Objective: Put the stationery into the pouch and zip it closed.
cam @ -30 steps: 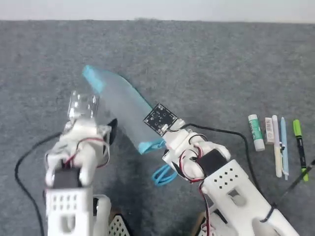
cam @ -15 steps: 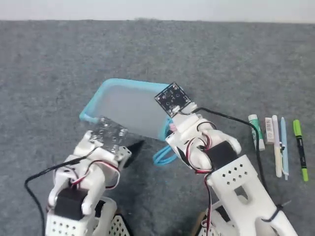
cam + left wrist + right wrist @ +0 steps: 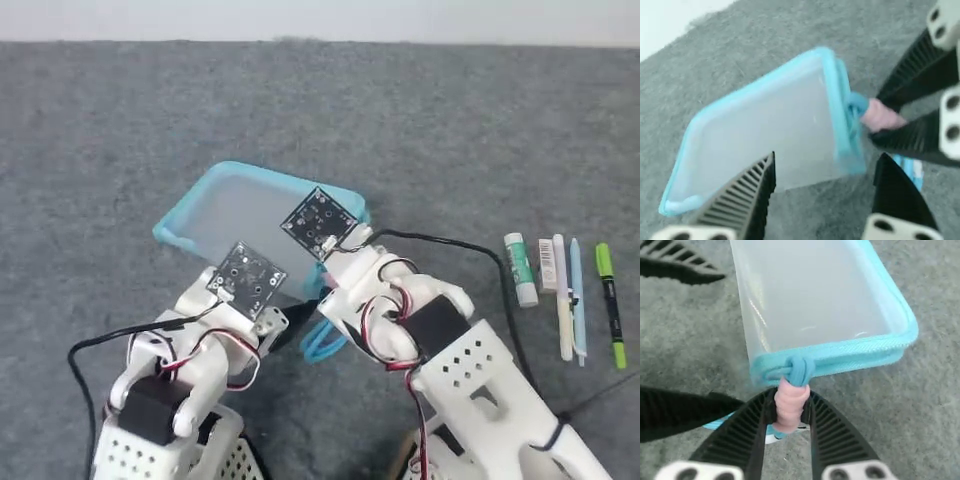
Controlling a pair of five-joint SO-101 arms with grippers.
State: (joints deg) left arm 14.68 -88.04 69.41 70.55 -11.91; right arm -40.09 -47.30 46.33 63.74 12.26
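Pinching the pink zipper pull (image 3: 789, 412): right gripper (image 3: 787, 396), fingers clamped on it. left gripper (image 3: 828, 159) fingers spread (wide gap) over the pouch (image 3: 240, 205) on the grey carpet (image 3: 450, 120). stationery (image 3: 562, 290) lies well apart, on the right arm's side.

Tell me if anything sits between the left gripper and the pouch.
Nothing visible does. The left gripper is open, and the pouch sits directly beyond it. The right gripper is shut on the pink zipper pull at the pouch's end, off to one side of that path.
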